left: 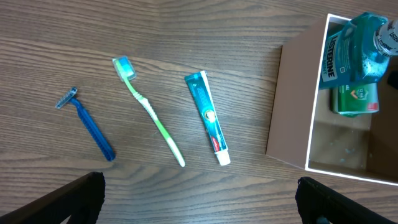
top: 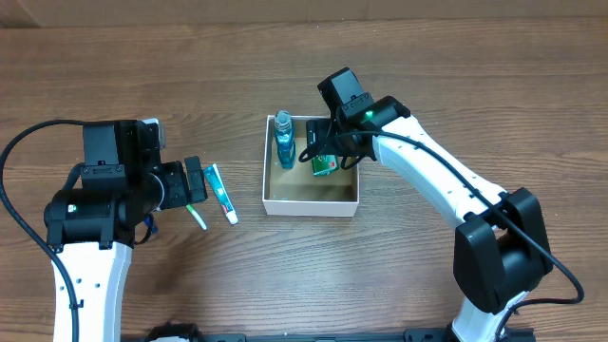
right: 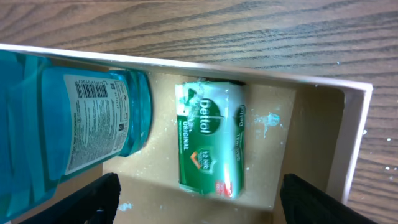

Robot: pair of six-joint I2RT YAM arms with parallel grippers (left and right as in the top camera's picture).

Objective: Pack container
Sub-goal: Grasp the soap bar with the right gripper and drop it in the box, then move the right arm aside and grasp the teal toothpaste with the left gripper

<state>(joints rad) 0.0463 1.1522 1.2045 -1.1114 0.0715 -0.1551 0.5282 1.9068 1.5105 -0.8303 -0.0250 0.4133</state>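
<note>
razor (left: 87,125), toothbrush (left: 149,112), toothpaste (left: 209,118) lie beside container (left: 292,109); mouthwash (left: 354,53) inside

A brown wooden desk (top: 190,57) fills the overhead view, its fine dark grain running from left to right. Both wrist views show the same streaked boards close up, with the grain sharper. The light is even and soft, casting only faint, short shadows and a mild sheen on the wood.
</note>
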